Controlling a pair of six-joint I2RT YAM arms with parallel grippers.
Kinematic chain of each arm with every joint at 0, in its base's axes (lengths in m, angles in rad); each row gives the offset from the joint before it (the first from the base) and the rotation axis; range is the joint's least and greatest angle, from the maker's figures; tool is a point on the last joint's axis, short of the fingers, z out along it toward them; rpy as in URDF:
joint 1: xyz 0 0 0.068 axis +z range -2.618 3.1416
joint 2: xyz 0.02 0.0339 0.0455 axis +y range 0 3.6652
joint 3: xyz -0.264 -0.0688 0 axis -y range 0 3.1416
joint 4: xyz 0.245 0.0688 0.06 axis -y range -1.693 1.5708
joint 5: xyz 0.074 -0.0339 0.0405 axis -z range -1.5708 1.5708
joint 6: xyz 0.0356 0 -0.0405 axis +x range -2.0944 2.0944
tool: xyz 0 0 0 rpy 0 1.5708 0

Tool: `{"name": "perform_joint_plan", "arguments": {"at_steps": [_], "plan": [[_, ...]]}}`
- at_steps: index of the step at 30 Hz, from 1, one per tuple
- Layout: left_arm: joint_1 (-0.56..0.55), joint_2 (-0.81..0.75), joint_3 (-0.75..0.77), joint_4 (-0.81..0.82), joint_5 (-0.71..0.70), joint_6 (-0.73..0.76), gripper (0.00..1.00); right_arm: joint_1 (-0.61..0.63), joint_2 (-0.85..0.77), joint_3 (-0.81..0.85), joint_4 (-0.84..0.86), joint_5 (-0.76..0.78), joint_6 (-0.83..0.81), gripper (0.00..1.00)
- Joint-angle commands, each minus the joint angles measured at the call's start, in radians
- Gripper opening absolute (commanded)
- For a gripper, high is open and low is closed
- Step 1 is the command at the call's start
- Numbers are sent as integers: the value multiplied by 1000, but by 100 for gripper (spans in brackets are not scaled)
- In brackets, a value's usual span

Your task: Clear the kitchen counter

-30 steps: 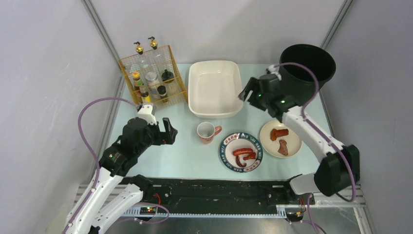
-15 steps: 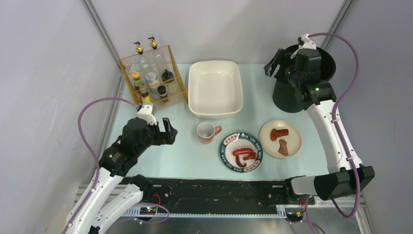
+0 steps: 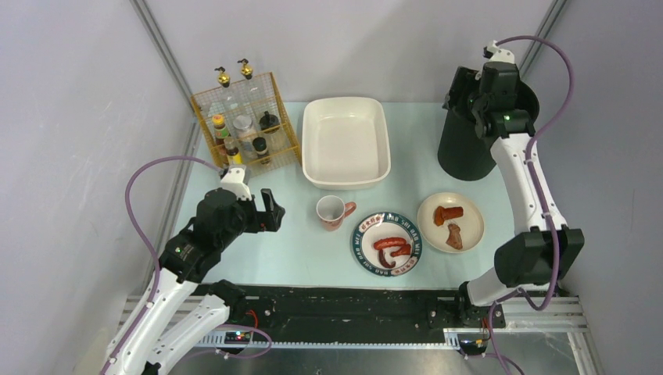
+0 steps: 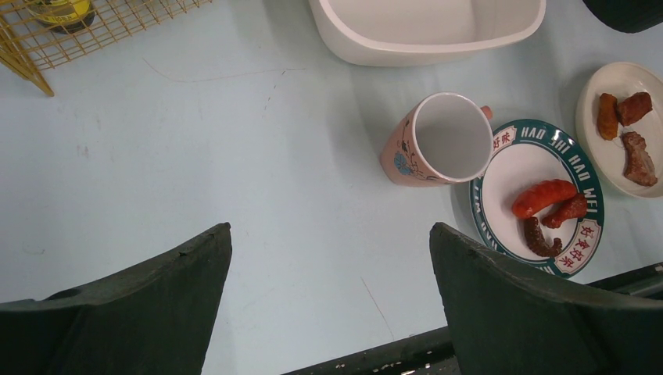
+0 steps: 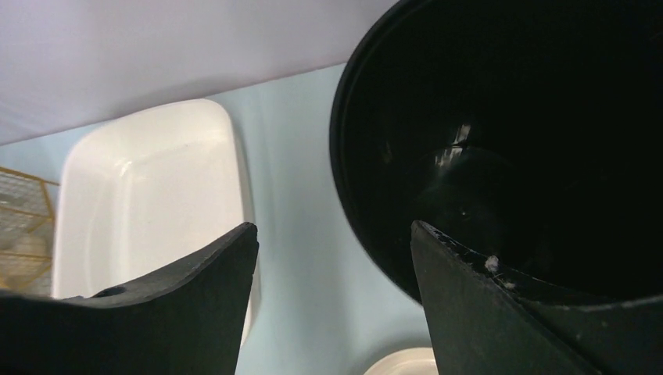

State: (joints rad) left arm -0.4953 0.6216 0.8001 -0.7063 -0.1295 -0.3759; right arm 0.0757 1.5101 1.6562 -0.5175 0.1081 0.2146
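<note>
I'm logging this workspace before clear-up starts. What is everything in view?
kitchen counter: one, pale mint-blue, under everything
basin: one, white, rear centre
wire rack: one, yellow, rear left, holding several bottles
mug: one, pink, centre, upright
green-rimmed plate: one, white, right of mug, carrying three reddish sausages
cream plate: one, cream, front right, carrying three brown meat pieces
bin: one, black, rear right
left gripper: one, black, open, left of mug
right gripper: one, black, open, above bin's rim

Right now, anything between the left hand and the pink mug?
Nothing visible. Only bare counter lies between the open left hand and the pink mug; the green-rimmed plate sits on the mug's far side.
</note>
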Motion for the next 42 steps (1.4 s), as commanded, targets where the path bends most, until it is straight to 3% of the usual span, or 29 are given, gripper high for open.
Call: {"name": "perform_joint_plan", "arguments": {"at_steps": [1, 11, 22, 34, 42], "plan": [[-5, -5, 2, 9, -6, -5, 100, -13, 54, 27, 67, -13, -74, 75], [-5, -7, 3, 10, 0, -2, 100, -17, 135, 63, 66, -46, -112, 71], [-4, -13, 3, 10, -3, -3, 100, -19, 205, 105, 30, -39, -110, 56], [-3, -15, 2, 10, -5, -2, 100, -16, 199, 110, 17, -65, -97, 28], [-4, -17, 1, 10, -6, -3, 100, 18, 191, 111, 15, -66, -85, 0]]}}
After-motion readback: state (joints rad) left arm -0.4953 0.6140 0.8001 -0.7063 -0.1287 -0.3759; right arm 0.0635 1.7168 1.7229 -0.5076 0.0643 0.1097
